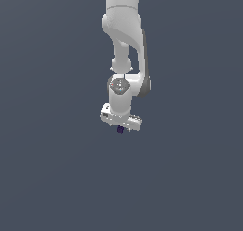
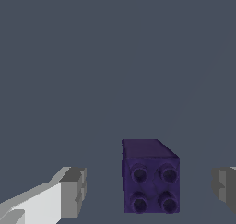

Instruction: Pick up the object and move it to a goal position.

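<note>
The grey surface (image 1: 47,178) fills everything around me, flat and unmarked, and none of its edges or corners come into either picture, so I cannot place anything against them.

My arm (image 1: 124,40) is next in size: white, jointed, coming down from the top of the exterior view to the wrist (image 1: 121,90), which ends in the flat white crossbar of my hand.

Below that bar sits my claw (image 2: 150,191). In the wrist view its two fingers stand well apart, one grey pad (image 2: 73,191) on a white finger on one side and the other pad only just peeking in at the opposite margin. The claw is wide, and neither pad touches anything.

Smallest is the cube (image 2: 150,177), dark purple and matte (its near face carries four round hollow studs, two over two). It stands square between my fingers, with a clear gap to each pad, somewhat nearer the pad at the margin. In the exterior view it shows only as a small dark spot (image 1: 120,129) directly beneath my hand; I cannot tell whether it rests on the grey surface.
</note>
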`<state>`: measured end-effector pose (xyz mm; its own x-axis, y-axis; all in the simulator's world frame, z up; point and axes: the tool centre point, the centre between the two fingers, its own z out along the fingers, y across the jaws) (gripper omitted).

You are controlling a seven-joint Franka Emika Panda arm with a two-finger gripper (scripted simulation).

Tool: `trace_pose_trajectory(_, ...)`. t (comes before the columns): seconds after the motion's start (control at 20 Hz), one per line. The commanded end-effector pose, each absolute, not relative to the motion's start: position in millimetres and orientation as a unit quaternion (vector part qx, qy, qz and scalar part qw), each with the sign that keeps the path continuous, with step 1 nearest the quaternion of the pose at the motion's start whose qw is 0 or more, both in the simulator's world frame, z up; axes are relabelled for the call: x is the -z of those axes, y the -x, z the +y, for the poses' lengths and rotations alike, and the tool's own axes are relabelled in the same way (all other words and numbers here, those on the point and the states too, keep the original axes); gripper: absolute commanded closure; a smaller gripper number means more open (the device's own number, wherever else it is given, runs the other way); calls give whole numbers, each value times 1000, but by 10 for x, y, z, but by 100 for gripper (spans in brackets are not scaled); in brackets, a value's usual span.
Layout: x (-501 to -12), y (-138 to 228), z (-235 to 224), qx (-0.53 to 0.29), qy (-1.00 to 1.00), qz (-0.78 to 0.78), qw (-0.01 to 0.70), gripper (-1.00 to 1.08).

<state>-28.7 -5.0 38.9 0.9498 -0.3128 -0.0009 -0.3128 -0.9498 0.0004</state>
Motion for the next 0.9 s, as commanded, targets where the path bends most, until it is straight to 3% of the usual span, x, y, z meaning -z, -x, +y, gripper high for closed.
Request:
trace_pose_trajectory(0.0,-287,288,-48,0,-987,-159,0,-92)
trace_pose_trajectory(0.25,-220,279,-50,0,-987,-159,0,-92)
trace_pose_trajectory(0.3,-220,279,-50,0,-987,-159,0,108)
trace_pose_trajectory(0.85,-226,273,-46,-1,-987,-159,0,108)
